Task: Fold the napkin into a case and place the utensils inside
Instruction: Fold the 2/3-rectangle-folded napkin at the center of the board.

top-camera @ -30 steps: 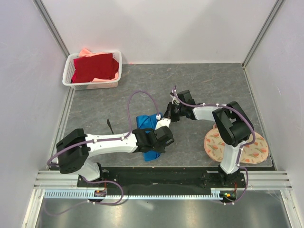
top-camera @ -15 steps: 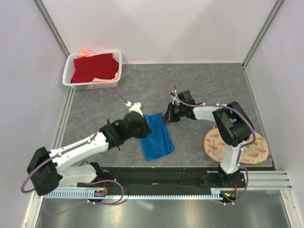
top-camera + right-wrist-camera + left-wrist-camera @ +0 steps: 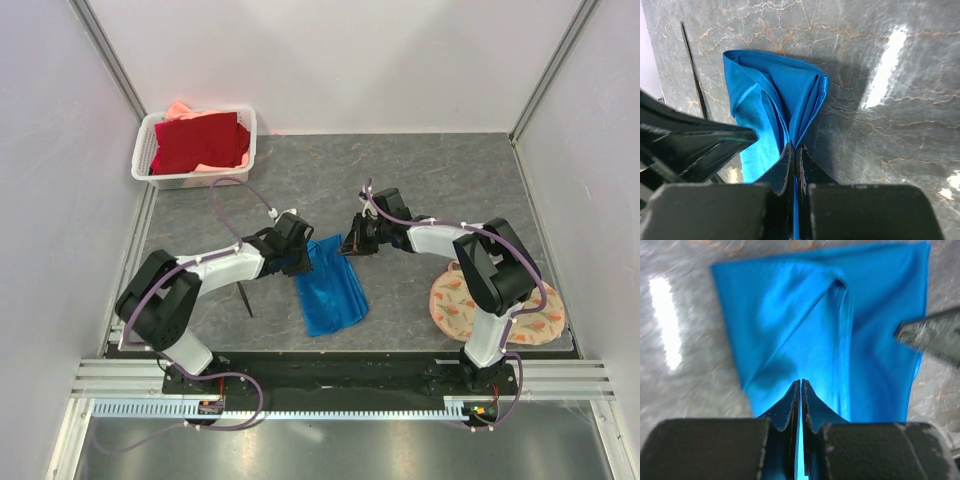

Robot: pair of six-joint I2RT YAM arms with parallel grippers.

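Note:
The blue napkin (image 3: 332, 292) lies folded into a long layered strip at the table's middle. My left gripper (image 3: 303, 256) is at its far left corner, with the jaws pinched on the napkin (image 3: 840, 340) and cloth showing between them at the left gripper (image 3: 801, 383). My right gripper (image 3: 352, 245) holds the far right corner, shut on the napkin's (image 3: 785, 95) folded edge at the right gripper (image 3: 794, 146). One thin black utensil (image 3: 245, 298) lies left of the napkin, partly under the left arm. The same utensil (image 3: 694, 80) shows in the right wrist view.
A white basket (image 3: 240, 172) holding dark red and pink cloths stands at the far left corner. A round peach floral mat (image 3: 530, 322) lies at the near right beside the right arm's base. Purple cables run along both arms.
My left arm moved across the napkin to its far left corner, its jaws opening and closing there. The right gripper has kept its hold.

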